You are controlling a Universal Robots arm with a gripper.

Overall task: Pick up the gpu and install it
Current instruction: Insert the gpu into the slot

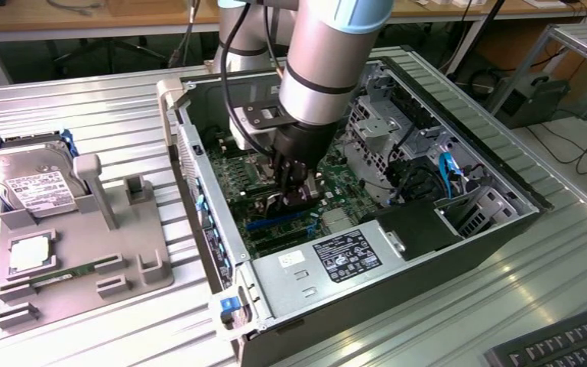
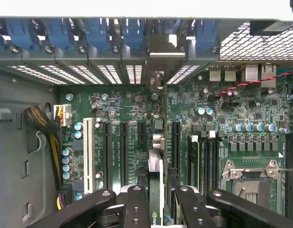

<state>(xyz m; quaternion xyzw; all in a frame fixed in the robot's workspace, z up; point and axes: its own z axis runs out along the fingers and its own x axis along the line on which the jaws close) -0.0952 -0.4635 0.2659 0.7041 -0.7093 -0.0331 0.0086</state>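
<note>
The gpu point(image 2: 155, 156) stands on edge, seen end-on as a thin dark card with a pale metal bracket at its far end, over the green board point(image 2: 127, 109) inside the open computer case point(image 1: 396, 252) at the middle of the exterior view. The gripper point(image 2: 155, 199) has its black fingers point(image 2: 134, 204) closed on the card's near edge. The case lies on a ribbed metal table point(image 1: 100, 99); a grey tray point(image 1: 79, 252) with a hard drive point(image 1: 34, 187) sits at the exterior view's left, desks behind.
</note>
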